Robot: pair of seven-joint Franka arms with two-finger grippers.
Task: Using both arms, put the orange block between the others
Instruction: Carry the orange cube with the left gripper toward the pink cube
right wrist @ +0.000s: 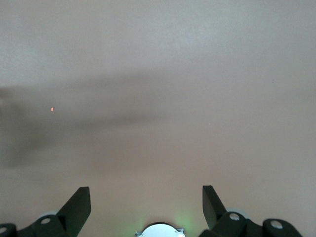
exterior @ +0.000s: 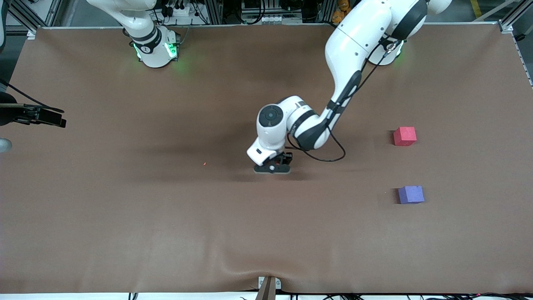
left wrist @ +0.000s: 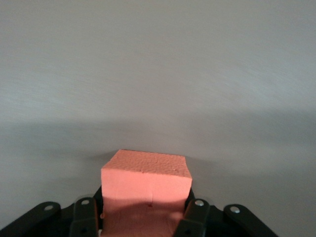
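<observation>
The orange block [left wrist: 146, 182] sits between the fingers of my left gripper [left wrist: 143, 217], which is closing on it. In the front view the left gripper [exterior: 272, 168] is down at the table's middle and hides the block. The others lie toward the left arm's end of the table: a pinkish-red cube [exterior: 404, 136] and a purple cube [exterior: 411, 194], the purple one nearer to the front camera, with a gap between them. My right gripper [right wrist: 145, 202] hangs open over bare table with nothing between its fingers; the front view shows it at the left edge, and that arm's base [exterior: 156, 46].
The brown table cover [exterior: 166, 216] has a small wrinkle at its front edge [exterior: 266, 273]. My right gripper [exterior: 39, 116] juts in at the right arm's end. A tiny red speck [exterior: 204, 163] lies on the cover.
</observation>
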